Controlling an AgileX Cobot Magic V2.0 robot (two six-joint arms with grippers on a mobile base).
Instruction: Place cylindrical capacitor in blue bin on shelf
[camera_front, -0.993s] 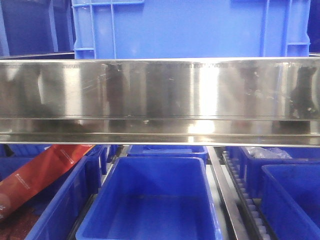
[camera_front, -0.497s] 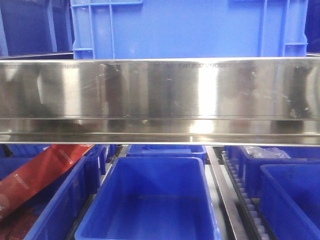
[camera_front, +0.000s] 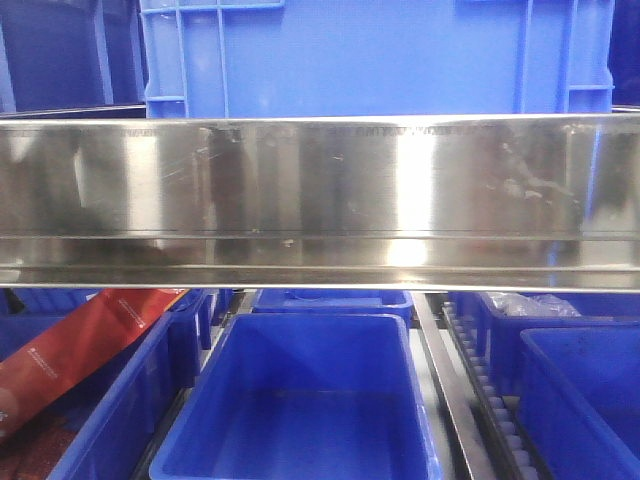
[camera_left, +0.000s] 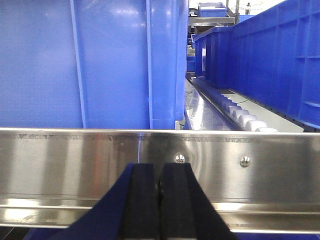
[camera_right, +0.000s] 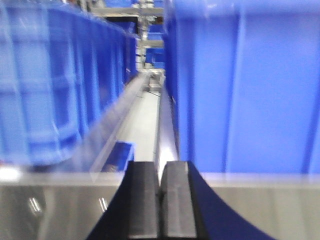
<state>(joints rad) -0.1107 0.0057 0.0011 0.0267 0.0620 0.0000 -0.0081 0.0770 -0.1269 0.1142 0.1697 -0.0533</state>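
Observation:
The cylindrical capacitor is in none of the views. The shelf's shiny steel front rail (camera_front: 320, 200) runs across the front view, with a large blue bin (camera_front: 380, 55) on the tier above it and an open blue bin (camera_front: 300, 400) below. In the left wrist view my left gripper (camera_left: 160, 167) is shut, pads together, close in front of the rail (camera_left: 75, 165) with a blue bin wall (camera_left: 100, 65) behind. The blurred right wrist view has my right gripper (camera_right: 159, 165) shut too, level with the rail (camera_right: 60, 205), facing the gap beside a blue bin (camera_right: 245, 85).
A red packet (camera_front: 80, 345) leans in a lower bin at the left. More blue bins (camera_front: 580, 400) sit at the lower right beside a roller track (camera_front: 490, 400). Further bins (camera_right: 50, 80) line the left of the gap in the right wrist view.
The front view has drifted slightly, so the bins sit a little further left. The reflections on the rail's right end have shifted.

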